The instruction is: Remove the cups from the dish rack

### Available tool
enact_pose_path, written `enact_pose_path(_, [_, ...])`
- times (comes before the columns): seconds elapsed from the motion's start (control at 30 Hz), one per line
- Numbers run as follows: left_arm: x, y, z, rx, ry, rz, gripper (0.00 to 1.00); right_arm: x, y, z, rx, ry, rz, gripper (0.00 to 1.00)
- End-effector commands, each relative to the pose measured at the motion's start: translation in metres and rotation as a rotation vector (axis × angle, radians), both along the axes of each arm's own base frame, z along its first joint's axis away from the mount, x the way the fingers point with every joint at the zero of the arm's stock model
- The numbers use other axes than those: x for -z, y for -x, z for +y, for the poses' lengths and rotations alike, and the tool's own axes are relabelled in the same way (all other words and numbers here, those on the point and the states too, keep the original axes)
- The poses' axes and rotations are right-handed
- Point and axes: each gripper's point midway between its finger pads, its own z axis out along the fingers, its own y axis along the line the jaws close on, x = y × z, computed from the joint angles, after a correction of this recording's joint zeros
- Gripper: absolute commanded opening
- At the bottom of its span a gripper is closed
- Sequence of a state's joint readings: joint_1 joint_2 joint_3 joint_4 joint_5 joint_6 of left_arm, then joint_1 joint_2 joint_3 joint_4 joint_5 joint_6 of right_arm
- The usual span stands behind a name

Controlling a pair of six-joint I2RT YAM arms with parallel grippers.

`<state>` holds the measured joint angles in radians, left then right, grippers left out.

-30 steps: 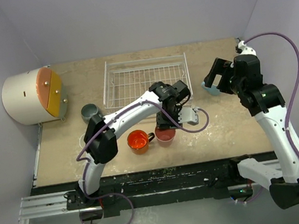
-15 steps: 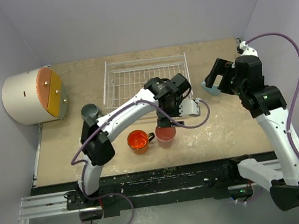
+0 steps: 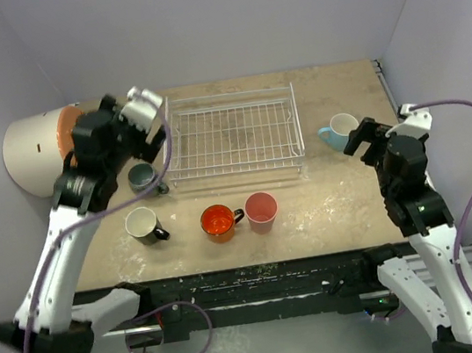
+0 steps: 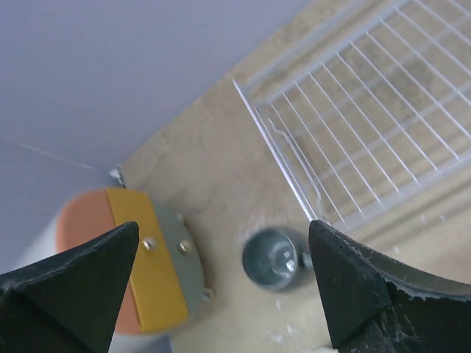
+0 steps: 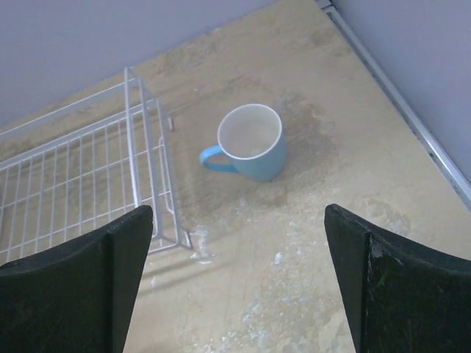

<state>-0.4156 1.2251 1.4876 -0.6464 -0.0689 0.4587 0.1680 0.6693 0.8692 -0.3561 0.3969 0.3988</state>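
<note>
I see left gripper (image 4: 223,229) and right gripper (image 5: 237,213) spread wide, holding nothing. Blue mug (image 3: 340,131) right of rack (image 3: 232,137), grey mug (image 3: 141,176) left; black mug (image 3: 142,223), orange mug (image 3: 218,223), pink tumbler (image 3: 261,211) near side.

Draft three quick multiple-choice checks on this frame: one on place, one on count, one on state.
1. Relative to the dish rack, the light blue mug stands:
A. inside it
B. on the table, to its right
C. on the table, to its left

2. How many cups sit in the dish rack?
A. none
B. two
C. five

3. The left claw is:
A. shut on a mug
B. open, holding nothing
C. shut and empty

Answers:
1 B: the right wrist view shows the mug on the tabletop just past the rack's right end.
2 A: the wire grid is bare in the top view.
3 B: its fingers stand wide apart with nothing between them.
</note>
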Motion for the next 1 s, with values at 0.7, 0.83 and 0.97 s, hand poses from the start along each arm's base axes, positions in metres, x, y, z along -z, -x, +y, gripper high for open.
enact_pose_path(0.7, [0.205,0.044,0.081,-0.195,0.327,-0.028,0.99,0.046,0.022,-0.046,0.279,-0.004,-0.091,1.0])
enact_pose_path(0.83, [0.207,0.052,0.075,-0.157,0.328,0.0,0.99,0.045,0.019,-0.044,0.275,-0.027,-0.118,1.0])
enact_pose_path(0.97, [0.198,0.068,0.057,-0.068,0.409,-0.038,0.99,0.05,0.016,-0.04,0.263,-0.046,-0.114,1.0])
